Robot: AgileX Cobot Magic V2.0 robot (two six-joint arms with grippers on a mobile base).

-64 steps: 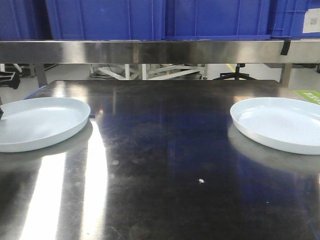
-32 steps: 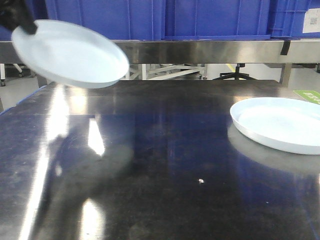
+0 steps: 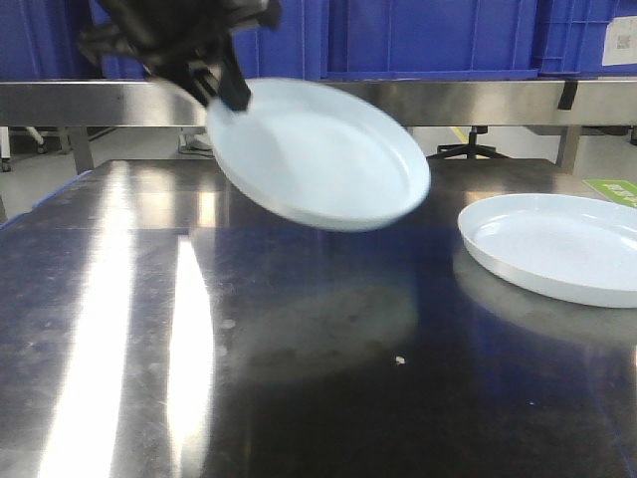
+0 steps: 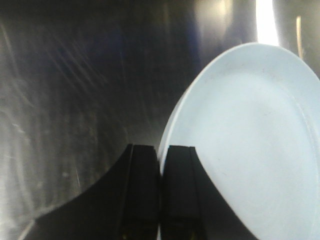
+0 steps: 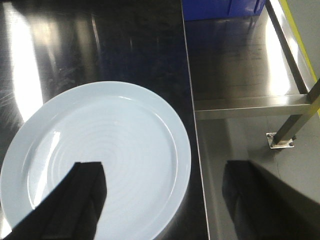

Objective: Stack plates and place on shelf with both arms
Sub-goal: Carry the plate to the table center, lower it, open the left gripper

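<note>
Two pale bluish-white plates are in view. One plate (image 3: 318,154) (image 4: 250,145) hangs tilted in the air over the middle of the table, and my left gripper (image 3: 224,95) (image 4: 161,165) is shut on its left rim. The other plate (image 3: 557,244) (image 5: 110,150) lies flat on the table at the right. My right gripper (image 5: 164,167) stands open above this plate's right edge, with one finger over the plate and the other past the table's side. The shelf's steel front rail (image 3: 448,100) runs across the back, above the table. The right gripper does not show in the front view.
Big blue crates (image 3: 428,35) sit on the shelf behind the rail. The dark steel tabletop (image 3: 299,378) ends in a straight right edge (image 5: 192,100); beyond it are lower steel frame bars (image 5: 250,105) and a slanted post with a foot plate (image 5: 282,140).
My left gripper has lifted the left plate off the table and carried it up and to the right, now tilted over the table's middle. The right plate has not moved.
</note>
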